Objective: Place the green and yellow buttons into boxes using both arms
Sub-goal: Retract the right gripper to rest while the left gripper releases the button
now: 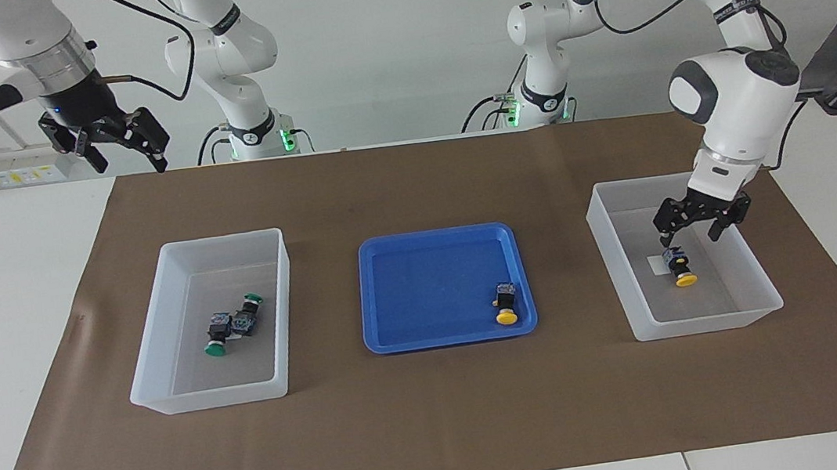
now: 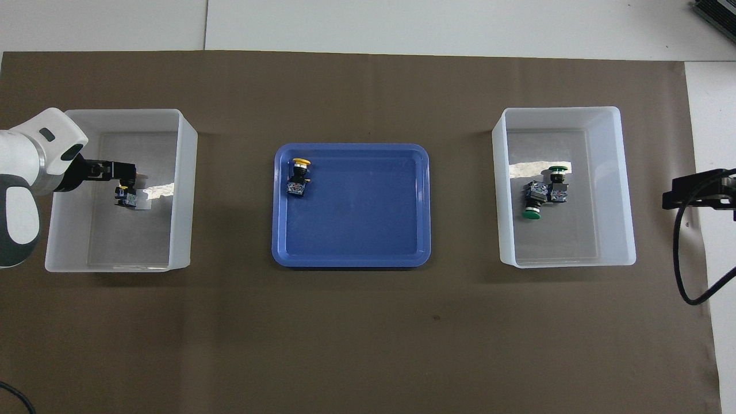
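Your left gripper (image 1: 703, 224), fingers spread, hangs over a yellow button (image 1: 681, 268) lying in its box (image 1: 755, 283); your right gripper (image 1: 115, 142) waits raised, also spread.

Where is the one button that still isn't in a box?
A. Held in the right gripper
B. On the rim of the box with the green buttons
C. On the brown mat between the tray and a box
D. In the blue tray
D: a yellow button lies in the blue tray, at the corner toward the left arm's end, while the other three buttons lie in the two boxes.
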